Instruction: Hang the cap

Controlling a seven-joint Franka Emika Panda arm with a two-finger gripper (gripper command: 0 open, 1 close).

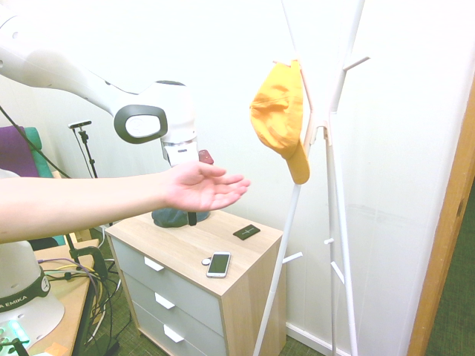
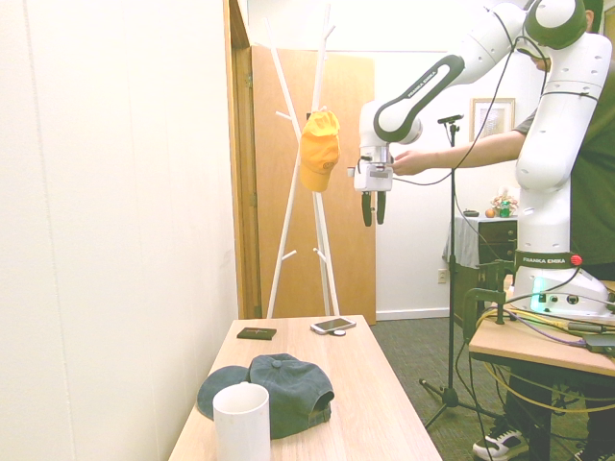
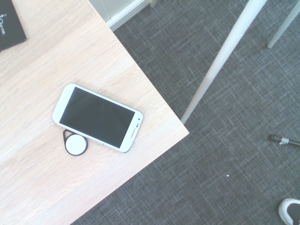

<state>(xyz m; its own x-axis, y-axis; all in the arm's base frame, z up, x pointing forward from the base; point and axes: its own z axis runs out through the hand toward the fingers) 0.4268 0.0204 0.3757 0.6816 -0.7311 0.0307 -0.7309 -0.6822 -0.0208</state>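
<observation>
Beside the pale wall, a light wooden dresser with three grey drawers, all closed. Near its corner by the coat rack, a white phone, dark screen up, with a round white tag against one long side. Close to its wall-side edge, a flat black card. Toward its opposite end, a dark teal cap and, just beside, an upright white mug, contents impossible to make out. Beyond, dark carpet and a wooden door. High on the white rack, the yellow-orange cap, hanging brim down. Beside it, apart from the cap, the gripper, pointing down, fingers spread, nothing between. Near the gripper, a person's outstretched hand.
</observation>
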